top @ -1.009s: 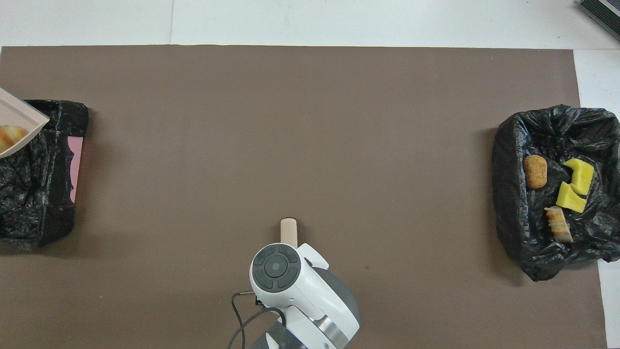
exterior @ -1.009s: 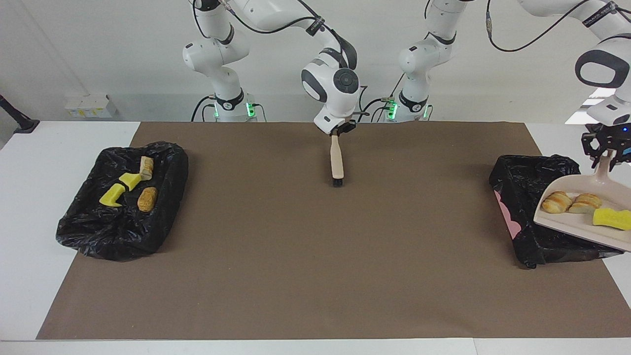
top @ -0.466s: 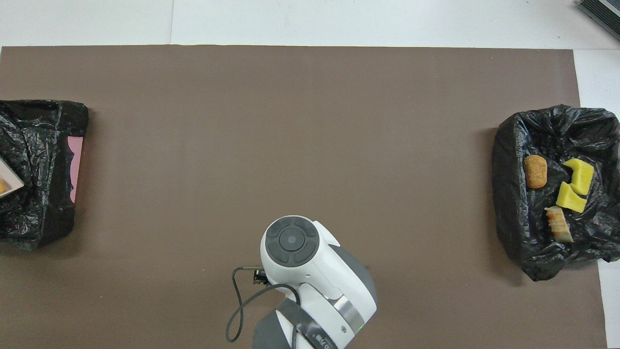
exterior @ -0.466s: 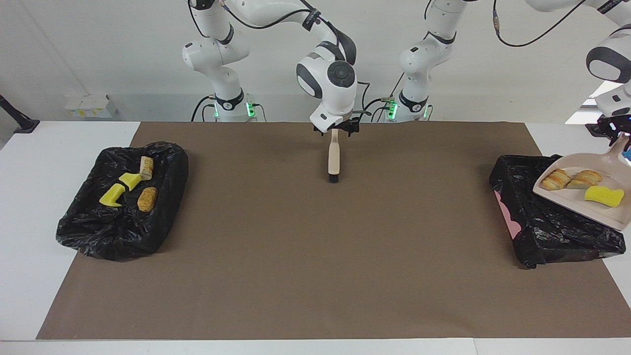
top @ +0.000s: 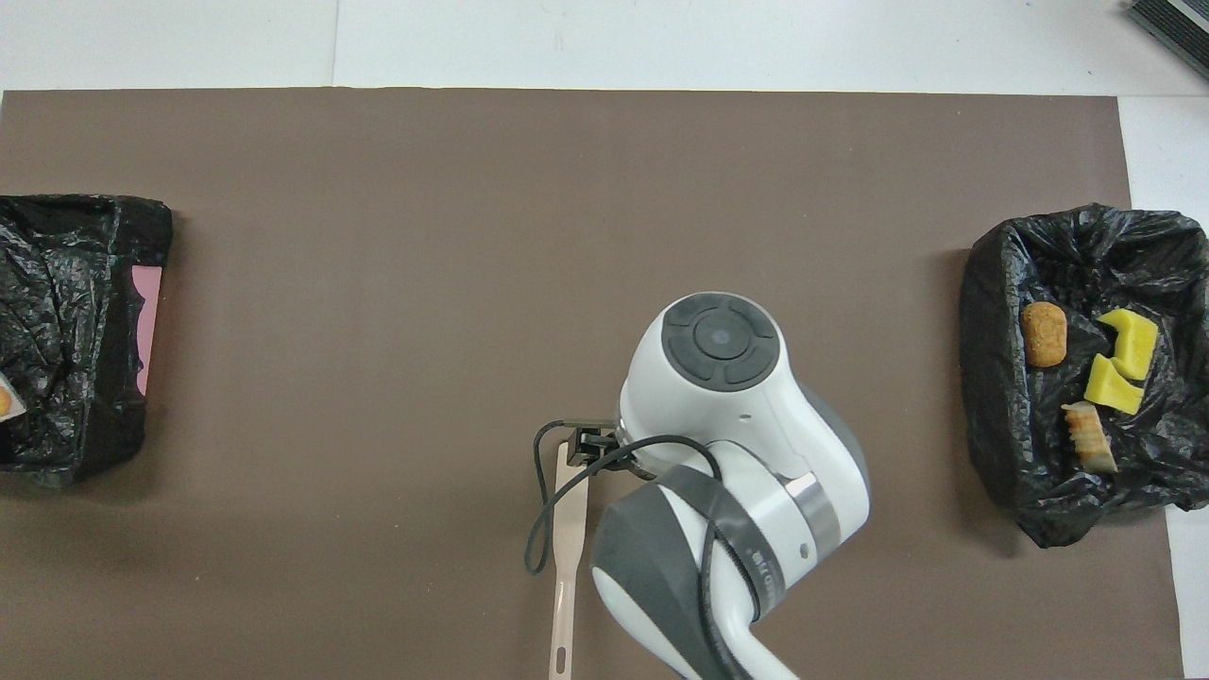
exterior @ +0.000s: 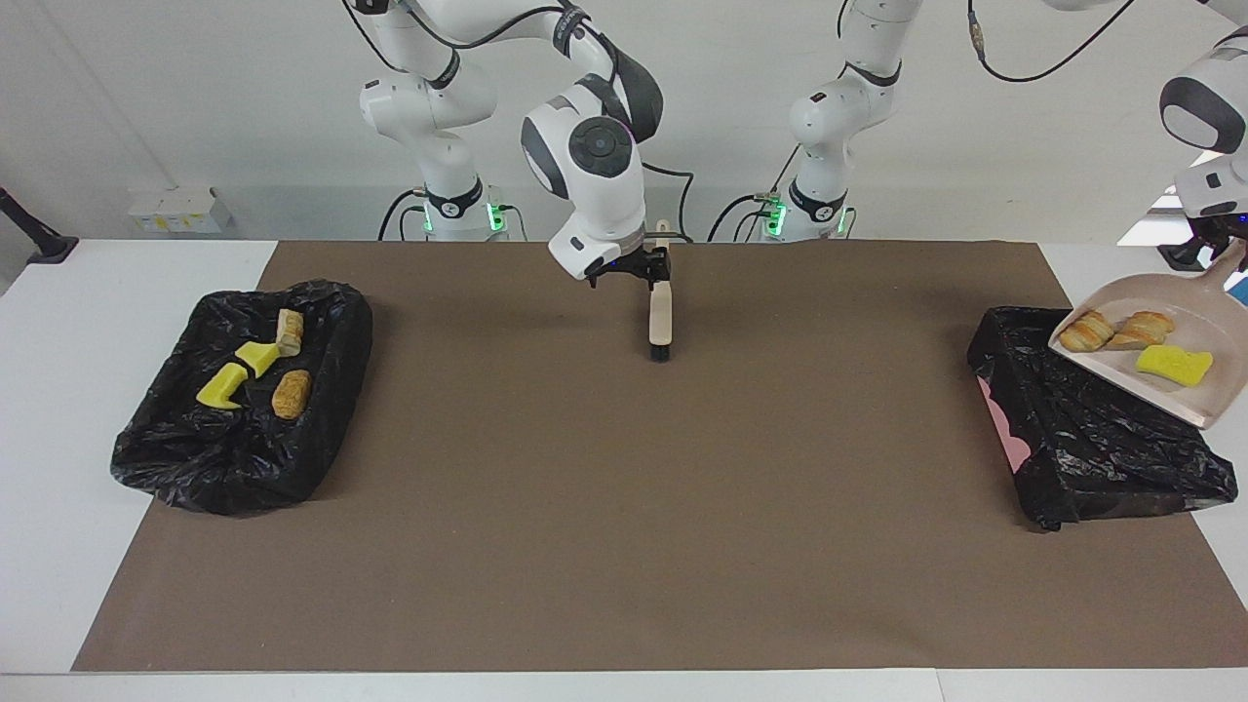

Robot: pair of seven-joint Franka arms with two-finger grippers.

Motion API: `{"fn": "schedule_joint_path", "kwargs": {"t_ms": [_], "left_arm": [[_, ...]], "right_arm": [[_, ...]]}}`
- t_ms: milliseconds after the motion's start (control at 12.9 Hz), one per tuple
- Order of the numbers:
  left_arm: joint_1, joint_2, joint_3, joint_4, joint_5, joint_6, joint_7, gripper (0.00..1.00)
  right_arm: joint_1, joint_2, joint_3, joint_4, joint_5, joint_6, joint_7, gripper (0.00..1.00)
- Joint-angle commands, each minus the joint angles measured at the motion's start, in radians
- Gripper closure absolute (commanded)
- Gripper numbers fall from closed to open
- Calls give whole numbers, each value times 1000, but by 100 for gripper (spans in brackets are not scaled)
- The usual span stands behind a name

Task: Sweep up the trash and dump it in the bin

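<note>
Left pincer (exterior: 1221, 255) pinching dustpan (exterior: 1185, 385) with three scraps; right pincer (exterior: 629, 277) spread.

1. R arm: comes from its base, elbow bent high, wrist angled down mid-table; right gripper (exterior: 643, 275) well above the table, jaws apart, holding nothing.
2. L arm: stretched out to its own table end, wrist raised; left gripper (exterior: 1221, 255) clamped on a handle.

Robotics lab: 2 bench-mounted white arms (exterior: 585, 146), brown mat (exterior: 624, 468) on white table (exterior: 58, 409), bare wall.
</note>
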Motion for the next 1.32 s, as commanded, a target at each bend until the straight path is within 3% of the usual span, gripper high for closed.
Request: {"fn": "schedule_joint_path", "kwargs": {"t_ms": [0, 310, 621, 854, 1242], "left_arm": [[-49, -31, 6, 5, 60, -76, 4, 100], [-57, -58, 2, 4, 143, -112, 3, 100], [-84, -92, 0, -3, 180, -163, 3, 100], [-83, -104, 2, 3, 180, -176, 3, 100], [-107, -109, -17, 14, 107, -173, -23, 100]], "right_arm": [[-73, -22, 8, 33, -43, -17, -169, 0], [-192, -25, 8, 99, -166, -29, -292, 0], [-337, -74, 3, 107, -171, -47, -483, 0], [-372, -77, -23, 137, -172, -47, -484, 0], [-340, -77, -119, 183, -205, -101, -484, 0]]}}
